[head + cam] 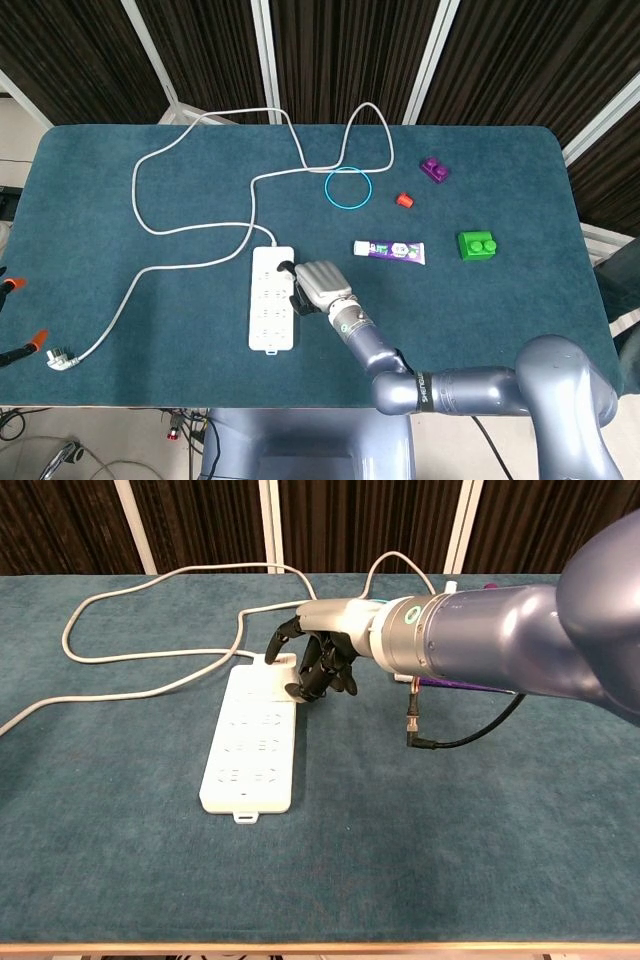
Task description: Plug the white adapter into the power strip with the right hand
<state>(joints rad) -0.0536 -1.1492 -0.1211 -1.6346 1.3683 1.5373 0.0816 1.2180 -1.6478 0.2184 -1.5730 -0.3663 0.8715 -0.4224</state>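
Note:
The white power strip [271, 300] [250, 740] lies left of centre, its cable looping off to the back. My right hand [318, 283] [322, 658] hovers at the strip's far right corner with thumb and fingers curled downward. They pinch the small white adapter [286, 672], which sits right on or just above the strip's far sockets. I cannot tell whether it touches. In the head view the hand hides the adapter. My left hand appears only at the far left edge of the head view.
The strip's white cable [200, 232] ends in a plug [60, 358] near the front left edge. A toothpaste tube [389, 250], blue ring [348, 188], red piece [404, 200], purple brick [434, 170] and green brick [478, 245] lie to the right.

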